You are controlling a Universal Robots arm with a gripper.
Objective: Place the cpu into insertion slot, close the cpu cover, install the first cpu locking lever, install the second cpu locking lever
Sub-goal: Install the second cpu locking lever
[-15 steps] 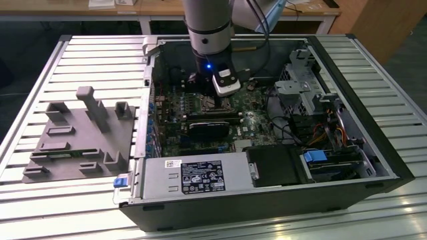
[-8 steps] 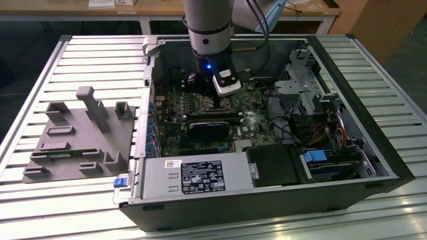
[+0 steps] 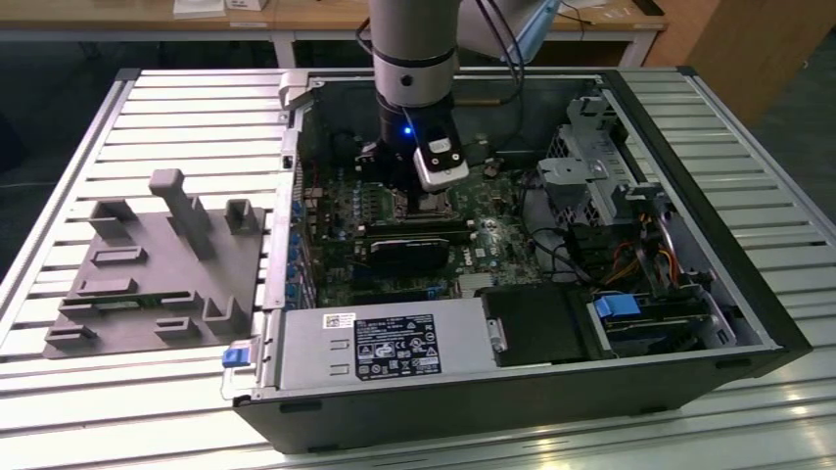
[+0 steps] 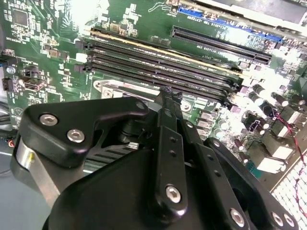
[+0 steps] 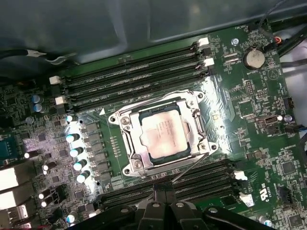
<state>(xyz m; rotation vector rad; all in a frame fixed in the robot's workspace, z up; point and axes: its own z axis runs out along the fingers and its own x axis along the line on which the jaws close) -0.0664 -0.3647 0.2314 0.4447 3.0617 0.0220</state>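
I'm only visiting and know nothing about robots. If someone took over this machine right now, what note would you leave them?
Claw: low over the green circuit board inside the open computer case, right beside the socket; it is shut, but I cannot tell whether it is holding anything.
Done: the flat square silver-grey cpu lies in the silver-rimmed square insertion slot. The thin silver metal frame cover appears to lie down around it.
Left: a thin wire locking lever slants out from the socket's corner towards the claw and looks unlatched. The other lever's state is unclear.
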